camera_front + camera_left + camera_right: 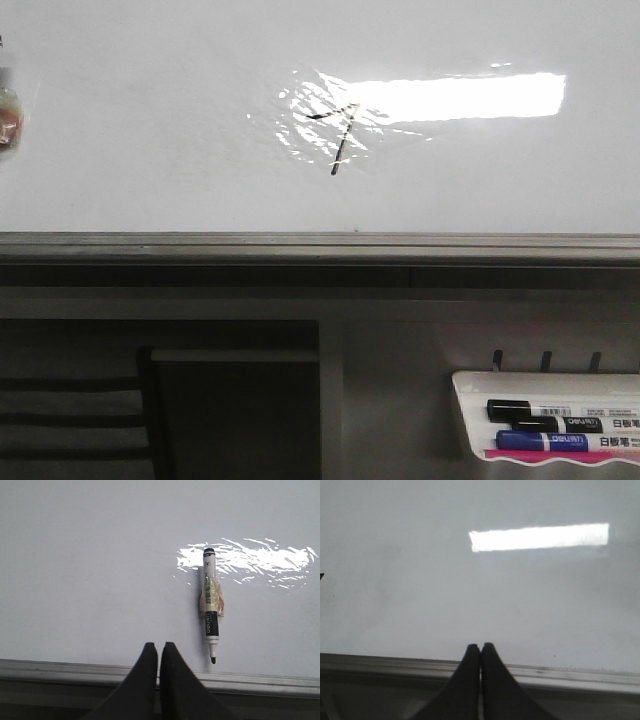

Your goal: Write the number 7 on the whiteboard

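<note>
In the front view the whiteboard fills the upper half of the picture, glossy and white, with a bright rectangular light reflection on its right part. The number 7 is drawn in thin black line just at the left end of this reflection: a short horizontal stroke joined to a longer slanted stroke that goes down to the left. Under the board runs the grey metal edge rail. Lower, at the right corner, a small white marker tray holds two black markers and a blue marker, lying one next to the other. In the left wrist view the left gripper has its two dark fingers pressed together with only a thin line between them, and it holds nothing. Beyond it an uncapped black marker pen lies flat against the white surface, its tip pointing toward the rail, with some yellowish tape around its middle; it is apart from the fingers. In the right wrist view the right gripper is also closed tight, fingers touching, with nothing between them, and it faces the bare board above the rail. No arm shows in the front view.
</note>
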